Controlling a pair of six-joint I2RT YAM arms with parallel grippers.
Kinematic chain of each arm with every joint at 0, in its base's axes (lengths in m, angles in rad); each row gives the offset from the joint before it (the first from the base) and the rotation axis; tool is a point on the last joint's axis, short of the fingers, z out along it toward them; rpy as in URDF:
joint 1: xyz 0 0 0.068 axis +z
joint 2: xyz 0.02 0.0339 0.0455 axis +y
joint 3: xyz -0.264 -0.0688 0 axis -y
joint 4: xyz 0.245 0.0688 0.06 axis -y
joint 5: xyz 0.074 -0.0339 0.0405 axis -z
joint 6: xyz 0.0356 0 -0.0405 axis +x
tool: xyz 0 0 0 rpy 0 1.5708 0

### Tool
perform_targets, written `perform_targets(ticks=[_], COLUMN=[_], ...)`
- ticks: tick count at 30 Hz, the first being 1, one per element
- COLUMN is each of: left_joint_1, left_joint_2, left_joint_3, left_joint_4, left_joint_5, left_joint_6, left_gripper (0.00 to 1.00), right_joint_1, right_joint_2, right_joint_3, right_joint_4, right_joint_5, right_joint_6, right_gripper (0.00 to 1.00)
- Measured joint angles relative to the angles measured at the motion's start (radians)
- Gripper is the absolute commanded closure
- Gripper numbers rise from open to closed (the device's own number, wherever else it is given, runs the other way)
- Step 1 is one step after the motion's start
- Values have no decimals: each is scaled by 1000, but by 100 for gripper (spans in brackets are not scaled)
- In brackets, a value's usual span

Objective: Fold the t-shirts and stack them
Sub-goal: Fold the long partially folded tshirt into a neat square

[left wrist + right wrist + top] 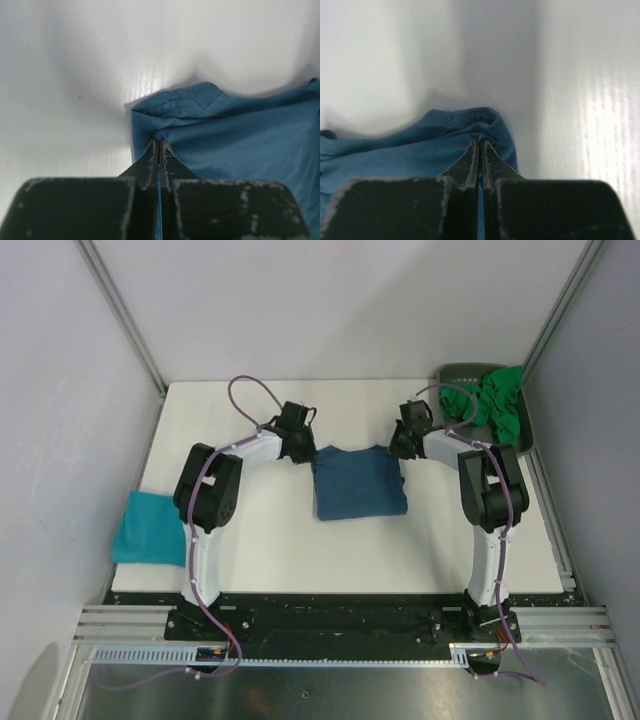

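A dark steel-blue t-shirt (358,483) lies partly folded in the middle of the white table. My left gripper (303,452) is shut on its far left corner (165,107), cloth pinched between the fingertips (151,155). My right gripper (399,448) is shut on its far right corner (475,120). A folded turquoise t-shirt (150,528) lies at the table's left edge. Bright green t-shirts (495,400) are heaped in the tray at the far right.
The dark grey tray (527,436) sits at the far right corner against the right wall. Metal frame posts and walls close in the table at left, back and right. The white table (350,550) ends at a black rail near the arm bases.
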Motion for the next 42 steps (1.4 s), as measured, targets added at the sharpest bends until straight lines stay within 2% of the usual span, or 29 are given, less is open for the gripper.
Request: perform_targets(ticks=[4,9,22,24,25,26,29,30,32,34,36,39,42], left_joint_1=[0,13,46,53,56,61,72,80,98,113,126,127,88], left_joint_2=[-66,-92,-116,-116,-114,-111,-98,-95,-93,-97,-108,-177,-299], left_joint_3=[-66,-72,-65,-53,-43,-30,4,14,23,24,18,-47,-165], left_joint_4=[-15,-23,-18,-19,-19,-19,-18,-19,-19,-19,-21,-20,-20], left_joint_5=[-56,-101,-81,-71,-66,-60,-44,-38,-22,-10,9,42,78], left_joint_6=[-14,-14,-4,-3,0,3,21,28,45,56,57,55,50], left_gripper=[100,100,100,99,96,87,51,42,34,37,44,66,87], right_joint_1=[36,69,42,40,39,39,35,32,24,22,20,33,61], right_joint_2=[51,55,26,26,26,26,27,27,27,27,16,-47,-173], right_joint_3=[80,108,166,166,168,174,213,232,270,305,322,279,131], right_joint_4=[-7,-51,-111,-112,-114,-119,-149,-159,-176,-205,-238,-275,-278], right_joint_5=[-5,10,0,0,0,0,11,18,27,35,45,35,-31], right_joint_6=[-28,-56,-80,-80,-80,-82,-88,-90,-92,-94,-92,-69,-24], right_gripper=[100,100,100,91,85,77,57,52,49,56,69,87,95])
